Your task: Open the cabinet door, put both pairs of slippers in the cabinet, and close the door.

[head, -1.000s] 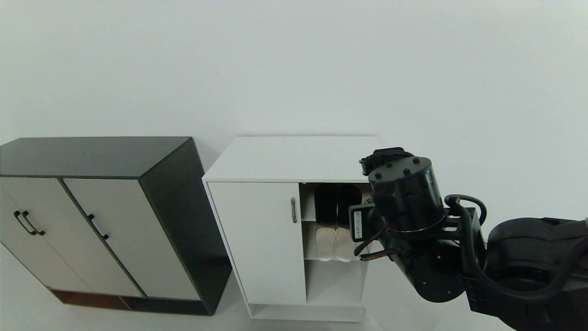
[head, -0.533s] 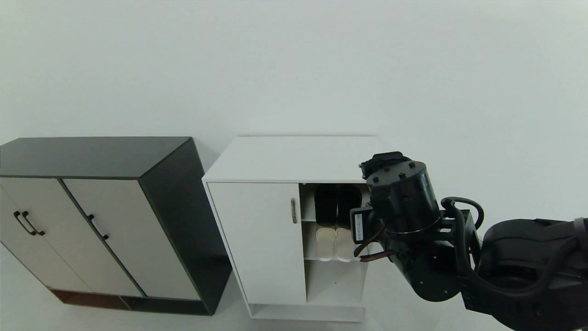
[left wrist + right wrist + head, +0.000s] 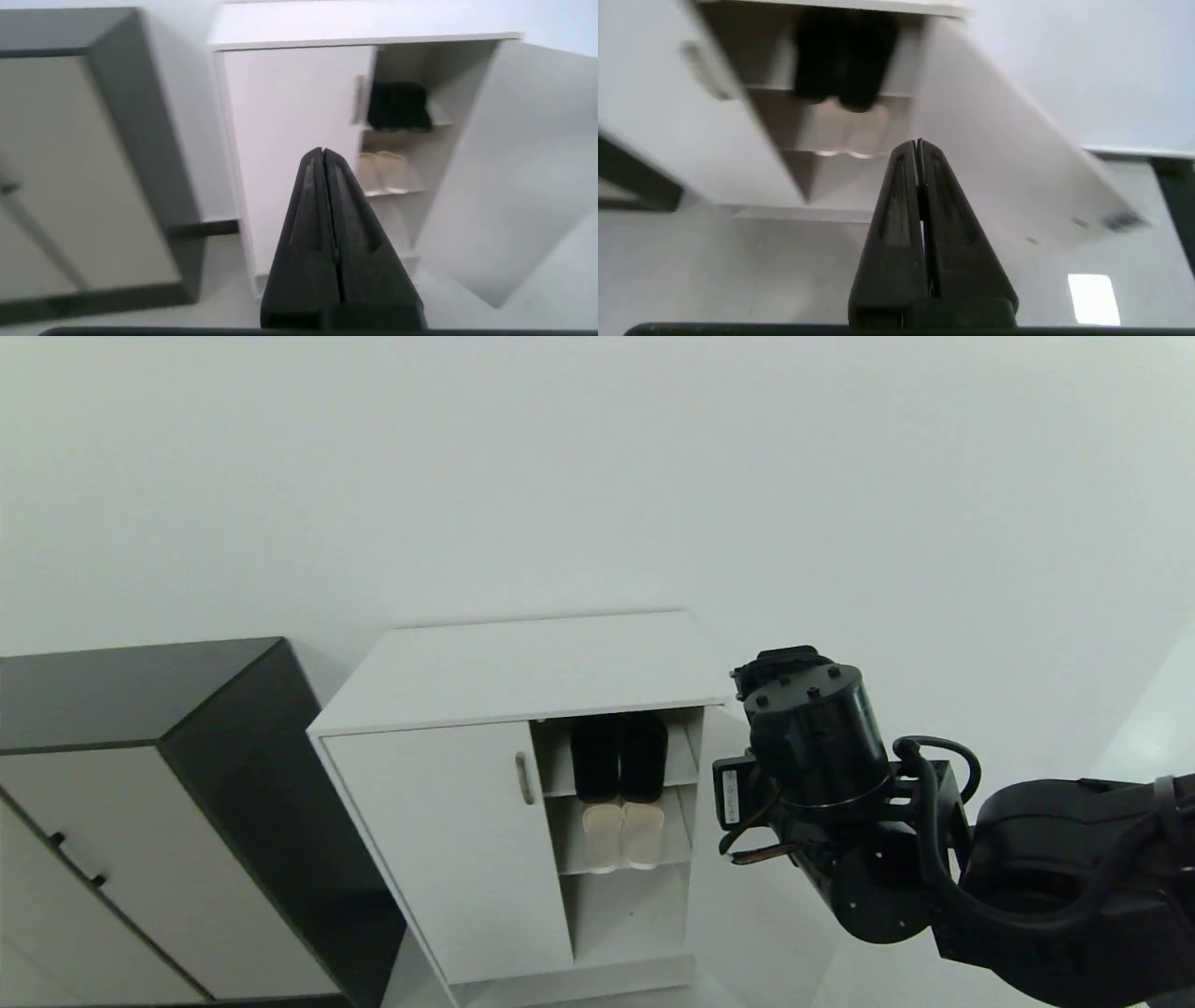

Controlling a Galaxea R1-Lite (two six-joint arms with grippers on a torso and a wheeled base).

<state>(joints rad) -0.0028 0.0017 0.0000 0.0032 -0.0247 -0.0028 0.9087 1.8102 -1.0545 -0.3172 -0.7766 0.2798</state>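
The white cabinet (image 3: pixel 523 672) has its left door (image 3: pixel 448 849) closed and its right door (image 3: pixel 523 168) swung open. A black pair of slippers (image 3: pixel 618 756) sits on the top shelf. Below it, a cream pair of slippers (image 3: pixel 624 835) sits on the middle shelf; the bottom shelf is bare. My right arm (image 3: pixel 812 747) hangs just right of the open compartment. My right gripper (image 3: pixel 918 147) is shut and holds nothing, in front of the open door (image 3: pixel 1018 177). My left gripper (image 3: pixel 323 154) is shut and holds nothing, well back from the cabinet's closed door.
A dark cabinet (image 3: pixel 140 691) with light doors and black handles stands close to the white cabinet's left side. A plain white wall lies behind both. Pale floor lies in front of and to the right of the white cabinet.
The head camera has turned, so both cabinets have slid left in the picture. My right arm dropped slightly. The slippers and doors stay as they were.
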